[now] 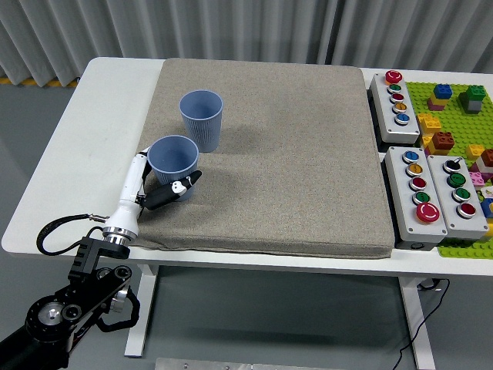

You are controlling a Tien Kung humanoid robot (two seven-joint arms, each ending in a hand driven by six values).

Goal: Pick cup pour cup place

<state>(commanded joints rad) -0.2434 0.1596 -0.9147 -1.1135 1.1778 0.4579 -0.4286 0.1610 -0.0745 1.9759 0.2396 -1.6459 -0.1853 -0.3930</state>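
At the mat's near left, the left hand has its fingers clamped around the near cup, upright, just beside the far cup. Risk: the thin wall may buckle or slip, or the held cup may knock its neighbour over.

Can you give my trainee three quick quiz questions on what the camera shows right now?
1. True or false: the left hand is closed around the near cup.
2. The far cup is: A) lying on its side, B) upright on the mat, C) stacked in the other cup.
3. Which side of the table holds the button boxes?

Key: 1 true; 2 B; 3 the right side, beside the green brick plate.
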